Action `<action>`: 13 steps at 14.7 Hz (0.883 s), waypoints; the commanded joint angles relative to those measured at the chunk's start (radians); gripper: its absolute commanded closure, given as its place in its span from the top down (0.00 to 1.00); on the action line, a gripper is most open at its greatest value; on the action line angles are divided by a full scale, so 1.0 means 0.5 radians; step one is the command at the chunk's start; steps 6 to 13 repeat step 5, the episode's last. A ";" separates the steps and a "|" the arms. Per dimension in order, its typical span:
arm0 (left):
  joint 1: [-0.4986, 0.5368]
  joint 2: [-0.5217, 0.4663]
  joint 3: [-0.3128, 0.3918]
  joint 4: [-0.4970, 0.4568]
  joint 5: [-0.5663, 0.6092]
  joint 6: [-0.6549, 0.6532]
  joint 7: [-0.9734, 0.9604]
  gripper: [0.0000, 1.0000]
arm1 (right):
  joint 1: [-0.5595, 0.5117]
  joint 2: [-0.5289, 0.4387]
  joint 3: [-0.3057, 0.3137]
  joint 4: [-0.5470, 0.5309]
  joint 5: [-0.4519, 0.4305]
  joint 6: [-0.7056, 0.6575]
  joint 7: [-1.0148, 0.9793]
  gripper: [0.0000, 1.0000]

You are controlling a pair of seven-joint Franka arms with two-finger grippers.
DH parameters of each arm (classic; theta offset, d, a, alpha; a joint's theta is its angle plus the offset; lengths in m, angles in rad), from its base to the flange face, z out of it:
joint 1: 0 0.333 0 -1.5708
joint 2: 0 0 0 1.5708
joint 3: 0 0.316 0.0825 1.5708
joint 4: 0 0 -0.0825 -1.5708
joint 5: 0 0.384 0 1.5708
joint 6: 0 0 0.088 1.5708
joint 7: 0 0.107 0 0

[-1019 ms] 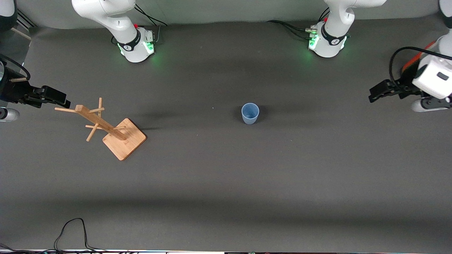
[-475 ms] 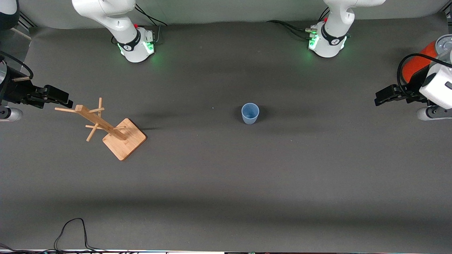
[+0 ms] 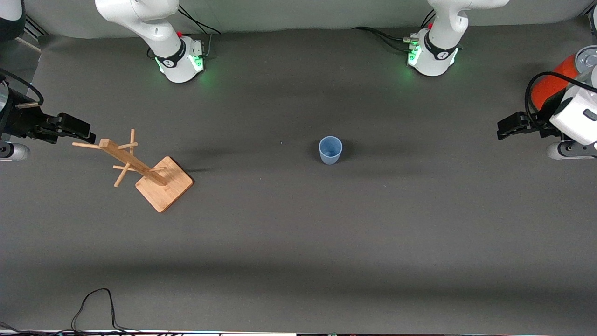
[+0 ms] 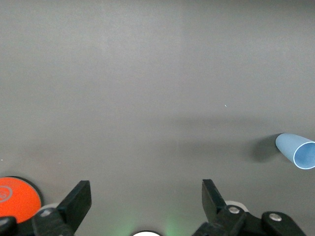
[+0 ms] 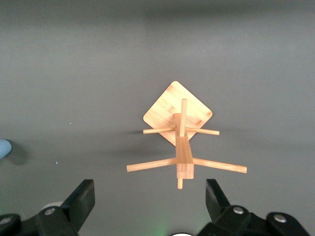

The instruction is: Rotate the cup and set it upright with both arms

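The pale-blue cup (image 3: 330,150) stands upright, mouth up, near the middle of the table. It also shows at the edge of the left wrist view as the cup (image 4: 298,150), and a sliver of the cup (image 5: 4,147) shows in the right wrist view. My left gripper (image 3: 504,128) hovers open and empty over the left arm's end of the table, well away from the cup. In its own view the left gripper (image 4: 146,189) has only bare mat between its fingers. My right gripper (image 3: 86,133) is open and empty beside the top of a wooden rack. The right gripper (image 5: 147,189) looks down onto that rack.
A wooden peg rack (image 3: 140,165) on a square base stands toward the right arm's end, with the rack (image 5: 183,142) just under the right gripper. An orange can (image 3: 550,84) with a grey lid stands by the left gripper, also seen as the can (image 4: 17,199). A black cable (image 3: 93,308) lies at the table's near edge.
The left arm drew back toward its end of the table, and more of the orange can came into sight. The right gripper barely shifted. The cup has not moved.
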 commanded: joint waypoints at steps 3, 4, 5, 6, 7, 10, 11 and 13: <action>0.009 -0.024 -0.004 -0.021 0.030 -0.024 0.041 1.00 | -0.016 0.047 0.009 0.072 -0.033 -0.006 -0.057 1.00; 0.013 -0.021 -0.004 -0.018 0.030 -0.021 0.041 1.00 | -0.016 0.053 0.009 0.075 -0.036 -0.009 -0.057 1.00; 0.010 -0.021 -0.004 -0.021 0.030 -0.024 0.041 1.00 | -0.016 0.050 0.006 0.072 -0.030 -0.009 -0.057 1.00; 0.010 -0.021 -0.004 -0.021 0.030 -0.024 0.041 1.00 | -0.016 0.050 0.006 0.072 -0.030 -0.009 -0.057 1.00; 0.010 -0.021 -0.004 -0.021 0.030 -0.024 0.041 1.00 | -0.016 0.050 0.006 0.072 -0.030 -0.009 -0.057 1.00; 0.010 -0.021 -0.004 -0.021 0.030 -0.024 0.041 1.00 | -0.016 0.050 0.006 0.072 -0.030 -0.009 -0.057 1.00; 0.010 -0.021 -0.004 -0.021 0.030 -0.024 0.041 1.00 | -0.016 0.050 0.006 0.072 -0.030 -0.009 -0.057 1.00; 0.010 -0.021 -0.004 -0.021 0.030 -0.024 0.041 1.00 | -0.016 0.050 0.006 0.072 -0.030 -0.009 -0.057 1.00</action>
